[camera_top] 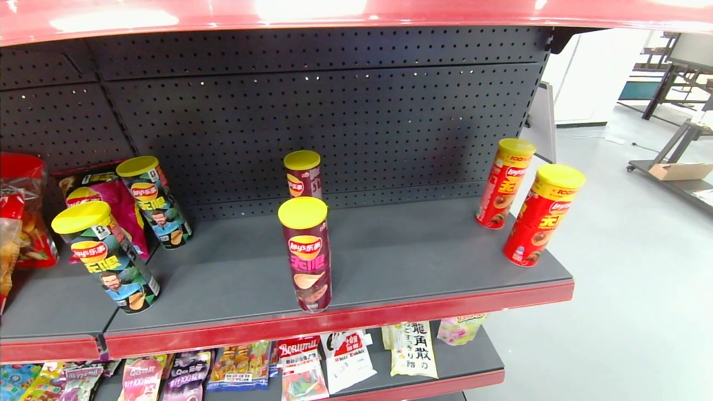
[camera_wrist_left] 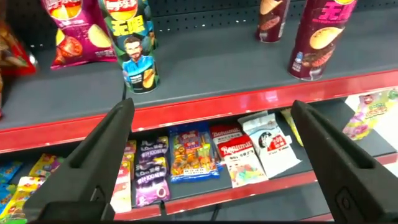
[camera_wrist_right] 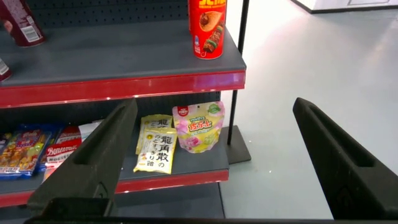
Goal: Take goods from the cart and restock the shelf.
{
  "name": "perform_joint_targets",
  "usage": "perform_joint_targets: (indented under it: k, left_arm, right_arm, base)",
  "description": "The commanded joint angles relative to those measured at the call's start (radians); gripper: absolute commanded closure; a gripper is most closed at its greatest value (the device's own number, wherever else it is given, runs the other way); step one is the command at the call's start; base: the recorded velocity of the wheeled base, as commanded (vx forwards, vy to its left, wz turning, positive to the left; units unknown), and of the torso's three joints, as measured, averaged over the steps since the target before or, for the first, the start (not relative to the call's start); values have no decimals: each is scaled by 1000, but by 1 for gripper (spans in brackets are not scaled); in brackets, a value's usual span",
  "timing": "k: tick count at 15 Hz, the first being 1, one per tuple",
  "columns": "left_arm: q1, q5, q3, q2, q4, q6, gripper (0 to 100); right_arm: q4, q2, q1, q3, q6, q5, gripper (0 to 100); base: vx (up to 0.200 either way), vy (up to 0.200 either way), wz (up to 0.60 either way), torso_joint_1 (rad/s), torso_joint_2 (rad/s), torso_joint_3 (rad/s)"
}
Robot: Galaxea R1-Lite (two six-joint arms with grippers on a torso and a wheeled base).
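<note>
Before me is a grey shelf board (camera_top: 401, 245) with a red front lip. At its middle stand two maroon chip cans with yellow lids, one at the front (camera_top: 305, 253) and one at the back (camera_top: 303, 174). Two red cans (camera_top: 504, 184) (camera_top: 543, 214) stand at the right end, two dark teal cans (camera_top: 106, 256) (camera_top: 155, 201) at the left. My left gripper (camera_wrist_left: 212, 106) is open and empty, held in front of the shelf lip, below the teal can (camera_wrist_left: 138, 50) and maroon can (camera_wrist_left: 317, 43). My right gripper (camera_wrist_right: 216, 102) is open and empty, near the shelf's right end below a red can (camera_wrist_right: 208, 25).
Chip bags (camera_top: 111, 206) lean at the far left of the board. The lower shelf holds several snack packets (camera_top: 345, 359) (camera_wrist_left: 193, 152) (camera_wrist_right: 199, 124). A red shelf (camera_top: 334, 14) overhangs above. Open grey floor (camera_top: 640, 278) lies to the right, with a metal rack (camera_top: 674, 167) farther off.
</note>
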Motion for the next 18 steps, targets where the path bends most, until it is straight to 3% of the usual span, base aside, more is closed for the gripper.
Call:
perform_joint_targets:
  k: [1, 6, 9, 11, 15, 16, 18]
  left_arm:
    - [0, -8, -2, 3, 0, -2, 0]
    - [0, -33, 0, 3, 0, 3, 0]
    - [0, -36, 0, 3, -2, 3, 0]
    - [0, -49, 0, 3, -2, 20, 0]
    - [0, -166, -34, 3, -14, 23, 0]
    - [0, -154, -15, 3, -14, 30, 0]
    - [0, -17, 26, 3, -55, 23, 0]
  right_arm:
    - [0, 1, 0, 0, -1, 0, 0]
    - [0, 1, 0, 0, -3, 0, 0]
    - [0, 1, 0, 0, 1, 1, 0]
    - [0, 1, 0, 0, -4, 3, 0]
    - [0, 1, 0, 0, 1, 4, 0]
    - [0, 1, 0, 0, 1, 4, 0]
    - [0, 1, 0, 0, 1, 4, 0]
  base:
    - [0, 0, 600, 2, 2, 2]
    - [0, 0, 600, 5, 3, 2]
    - [0, 0, 0, 0, 0, 0]
    - [0, 0, 0, 0, 0, 0]
    - [0, 0, 0, 0, 0, 0]
    - [0, 0, 0, 0, 0, 0]
    - [0, 0, 0, 0, 0, 0]
